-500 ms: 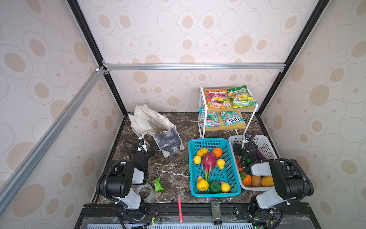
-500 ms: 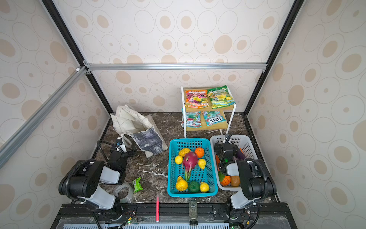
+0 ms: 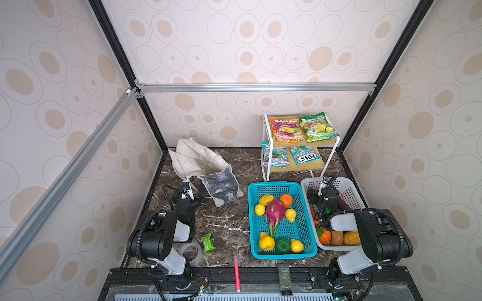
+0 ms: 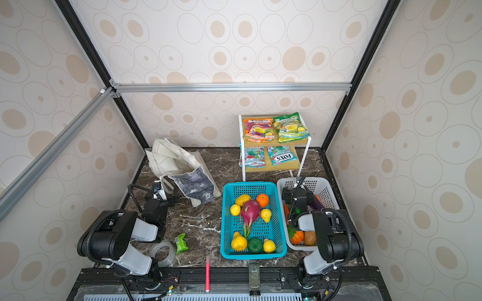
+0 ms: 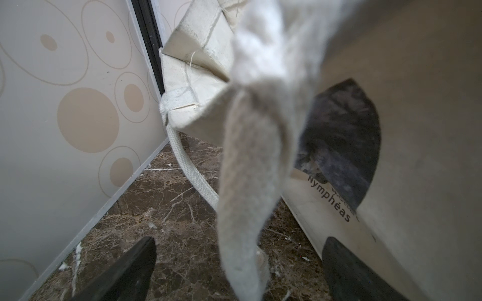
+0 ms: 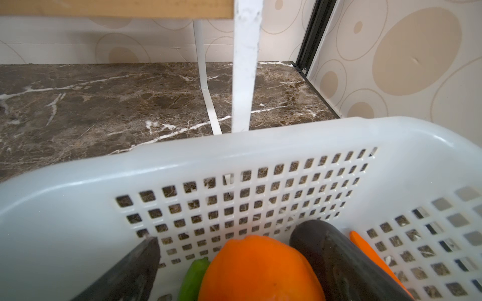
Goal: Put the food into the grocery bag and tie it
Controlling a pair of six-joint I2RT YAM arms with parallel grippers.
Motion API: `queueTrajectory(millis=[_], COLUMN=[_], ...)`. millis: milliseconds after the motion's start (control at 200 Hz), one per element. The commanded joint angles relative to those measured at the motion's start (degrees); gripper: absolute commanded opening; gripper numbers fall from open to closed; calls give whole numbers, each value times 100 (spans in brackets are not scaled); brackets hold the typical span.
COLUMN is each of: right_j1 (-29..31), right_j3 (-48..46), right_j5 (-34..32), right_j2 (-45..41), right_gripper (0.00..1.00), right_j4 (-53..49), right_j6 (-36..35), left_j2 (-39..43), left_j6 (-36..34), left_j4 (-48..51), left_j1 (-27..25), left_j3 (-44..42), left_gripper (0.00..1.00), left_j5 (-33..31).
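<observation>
Grocery bag [image 3: 198, 161] slumped, interior unclear; dragon fruit [image 3: 275, 209] in teal basket [image 3: 283, 255].

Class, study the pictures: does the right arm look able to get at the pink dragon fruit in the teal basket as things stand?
Probably yes. The right pincer hangs open over the white basket, beside the teal basket, where the dragon fruit lies uncovered with nothing above it.

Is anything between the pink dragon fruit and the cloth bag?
Only the wall of the teal basket facing the grocery bag; the dragon fruit must go over it. The marble table between them is bare. The bag lies crumpled, its mouth partly open.
</observation>
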State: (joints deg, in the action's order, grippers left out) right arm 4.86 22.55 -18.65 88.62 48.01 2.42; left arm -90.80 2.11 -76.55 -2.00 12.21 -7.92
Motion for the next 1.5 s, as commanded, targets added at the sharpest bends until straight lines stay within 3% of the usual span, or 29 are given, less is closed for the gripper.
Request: queueTrajectory(millis=[0, 1295, 1400, 1490], right_j1=[1, -2, 0, -1], right_j3=[38, 26, -11, 37], right_j5=[10, 28, -10, 170], right_j2=[-51, -51, -154, -661], right_gripper=[100, 100, 100, 100], right_j4=[8, 41, 143, -511], right_j6=[-40, -38, -57, -112], left_j2=[37, 52, 337, 810], left_j6=[-107, -116, -43, 67], left_j4=[-105, -185, -355, 67], left_j1=[-2, -2, -3, -11], left_j3=[72, 16, -179, -180], left_gripper=[99, 99, 99, 99], left_j5=[36, 69, -167, -522])
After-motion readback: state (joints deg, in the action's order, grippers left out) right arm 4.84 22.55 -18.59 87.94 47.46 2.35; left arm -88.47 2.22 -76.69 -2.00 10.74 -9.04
